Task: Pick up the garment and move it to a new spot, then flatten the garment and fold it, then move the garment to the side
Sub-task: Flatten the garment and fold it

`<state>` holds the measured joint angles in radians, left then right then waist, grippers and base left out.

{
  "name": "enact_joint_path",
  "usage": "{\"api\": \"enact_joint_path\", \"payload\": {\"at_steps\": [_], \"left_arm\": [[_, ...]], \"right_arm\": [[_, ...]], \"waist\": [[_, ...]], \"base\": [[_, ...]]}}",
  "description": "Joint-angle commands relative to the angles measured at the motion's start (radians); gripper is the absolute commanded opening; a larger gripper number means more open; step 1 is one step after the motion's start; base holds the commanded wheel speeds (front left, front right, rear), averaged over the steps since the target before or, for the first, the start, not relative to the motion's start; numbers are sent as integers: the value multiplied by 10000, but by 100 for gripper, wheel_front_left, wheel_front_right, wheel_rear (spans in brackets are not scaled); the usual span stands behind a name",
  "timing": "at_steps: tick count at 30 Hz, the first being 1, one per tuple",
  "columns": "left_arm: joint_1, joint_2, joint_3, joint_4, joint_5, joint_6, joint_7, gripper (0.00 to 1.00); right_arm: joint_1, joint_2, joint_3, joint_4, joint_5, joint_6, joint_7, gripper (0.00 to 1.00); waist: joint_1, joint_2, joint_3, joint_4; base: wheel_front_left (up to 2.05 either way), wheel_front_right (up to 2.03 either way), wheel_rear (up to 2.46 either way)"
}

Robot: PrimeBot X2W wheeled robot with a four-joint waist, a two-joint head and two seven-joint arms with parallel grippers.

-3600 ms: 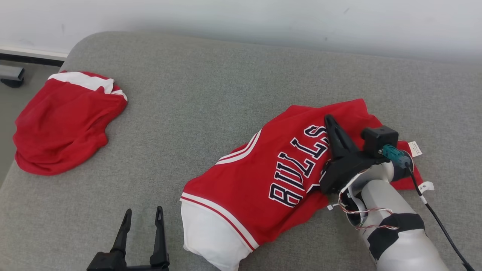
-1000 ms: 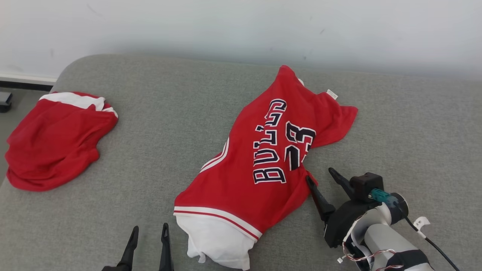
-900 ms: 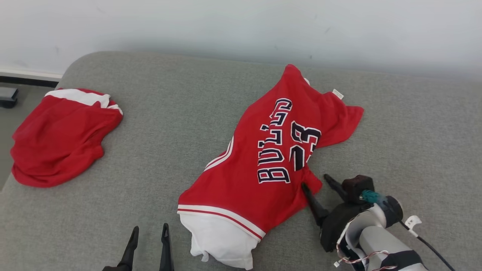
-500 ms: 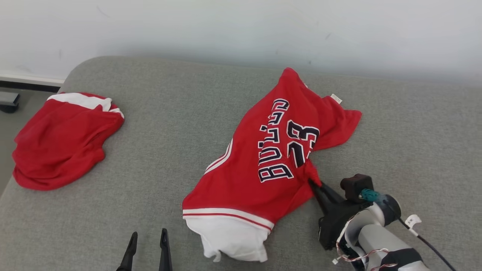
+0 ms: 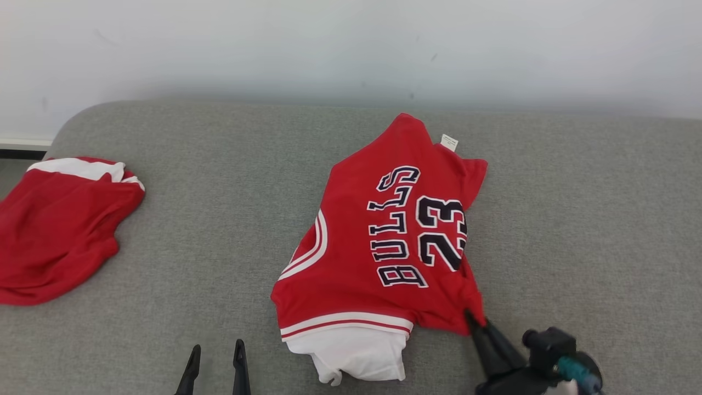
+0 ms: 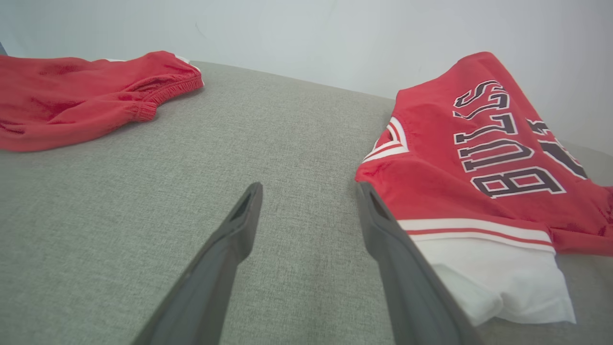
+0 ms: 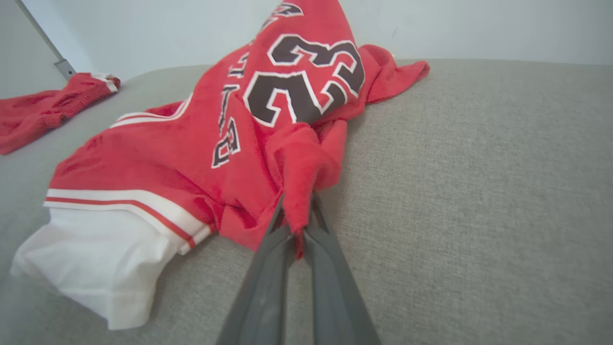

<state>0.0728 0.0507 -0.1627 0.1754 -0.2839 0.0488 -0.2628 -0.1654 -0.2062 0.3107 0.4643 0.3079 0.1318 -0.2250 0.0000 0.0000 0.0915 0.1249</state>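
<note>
The garment is a red jersey (image 5: 384, 241) with "BULLS 23" lettering and a white sleeve at its near end, lying crumpled on the grey cushion (image 5: 219, 230). It also fills the right of the left wrist view (image 6: 479, 163) and the middle of the right wrist view (image 7: 230, 143). My right gripper (image 5: 473, 321) is shut on the jersey's near right edge, a red fold pinched between its fingertips (image 7: 297, 211). My left gripper (image 5: 215, 354) stands open at the near edge, left of the jersey, with nothing between its fingers (image 6: 239, 225).
A second red garment with a white band (image 5: 55, 230) lies bunched at the cushion's far left edge (image 6: 76, 100). A pale wall (image 5: 351, 49) runs behind the cushion. Bare grey cushion lies between the two garments and to the jersey's right.
My right gripper closed on the jersey's near right edge and drew it towards me, so the cloth straightened and the number now lies flatter. The camera has also shifted.
</note>
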Motion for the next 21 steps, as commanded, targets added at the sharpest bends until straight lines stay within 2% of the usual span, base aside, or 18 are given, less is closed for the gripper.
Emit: {"api": "enact_joint_path", "payload": {"at_steps": [1,5,6,7,8,15,21], "left_arm": [[-71,-5,-16,-12,-9,21,-30,100],[-148,-7,1,45,51,-18,-32,100],[-147,-7,3,57,61,-19,-32,100],[-138,-7,-10,75,67,-14,-30,100],[-145,-5,-18,91,79,-21,-30,100],[-159,-5,-41,141,120,-33,-30,100],[-151,-5,-45,132,114,-14,-30,100]], "right_arm": [[296,223,-67,-463,-132,-23,138,0],[1448,797,-39,-2417,-412,-23,1041,0],[1629,839,-85,-2789,-449,-23,1249,43],[1785,858,-143,-3052,-506,-23,1420,94],[1918,868,-230,-3290,-589,-23,1582,100],[2240,674,-1289,-4405,-480,-23,2031,100],[1743,348,-1947,-4550,-360,-23,2147,100]], "waist": [[0,0,46,-84],[0,0,101,-216],[0,0,103,-233],[0,0,92,-240],[0,0,90,-242],[0,0,-2,-170],[0,0,-9,-48]], "base": [[0,0,0],[0,0,0],[0,0,0],[0,0,0],[0,0,0],[0,0,0],[0,0,0]]}}
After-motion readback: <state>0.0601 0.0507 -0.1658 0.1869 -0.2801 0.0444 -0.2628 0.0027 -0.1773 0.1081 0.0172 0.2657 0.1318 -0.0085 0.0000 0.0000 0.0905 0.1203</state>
